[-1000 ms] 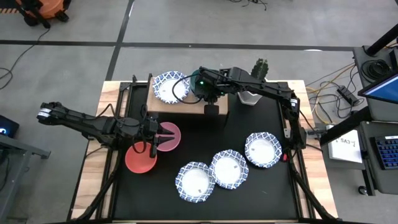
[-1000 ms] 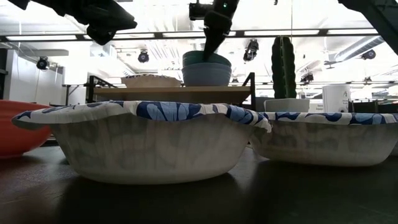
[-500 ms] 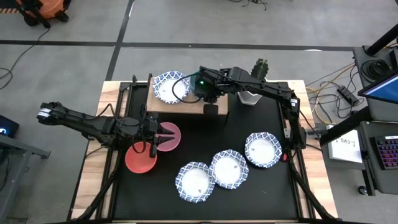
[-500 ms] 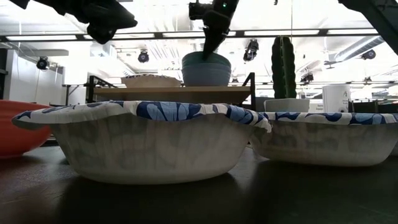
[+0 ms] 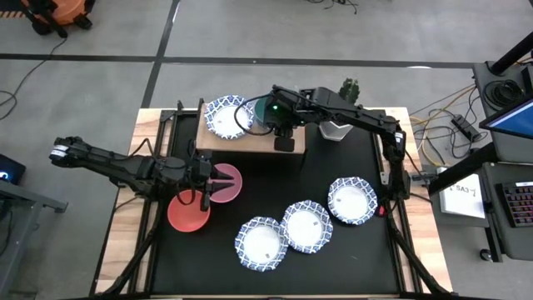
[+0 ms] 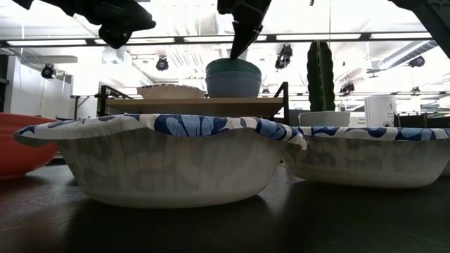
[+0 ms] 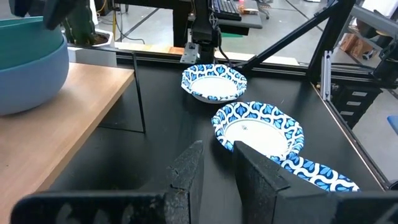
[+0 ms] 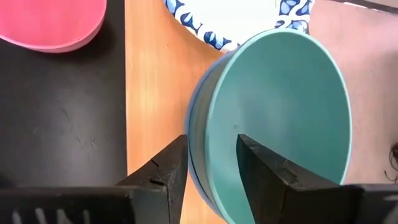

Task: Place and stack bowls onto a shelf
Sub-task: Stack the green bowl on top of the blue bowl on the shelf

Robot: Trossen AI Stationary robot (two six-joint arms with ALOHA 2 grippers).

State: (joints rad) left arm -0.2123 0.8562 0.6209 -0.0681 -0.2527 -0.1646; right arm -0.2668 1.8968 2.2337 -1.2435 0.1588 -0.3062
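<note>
On the light-wood shelf (image 5: 250, 140) a green bowl (image 8: 286, 106) sits nested in a blue bowl (image 6: 233, 84), beside a white bowl with a blue patterned rim (image 5: 225, 117). My right gripper (image 8: 211, 146) points down over the nested pair, open. One finger stands inside the near rim (image 8: 205, 168) and one outside it, both apart from it. My left gripper (image 7: 219, 155) hovers above the pink bowl (image 5: 226, 185), its fingers a little apart with nothing between them. A red bowl (image 5: 189, 212) rests on the table beside the pink one.
Three more patterned bowls (image 5: 262, 242) (image 5: 306, 225) (image 5: 352, 200) stand in a row on the black tabletop, toward its near right. A white pot with a cactus (image 5: 337, 125) stands just right of the shelf. Bare tabletop lies between the shelf and the row of bowls.
My right gripper has opened and let go of the green bowl's rim, rising slightly. The green bowl has settled lower into the blue bowl on the shelf.
</note>
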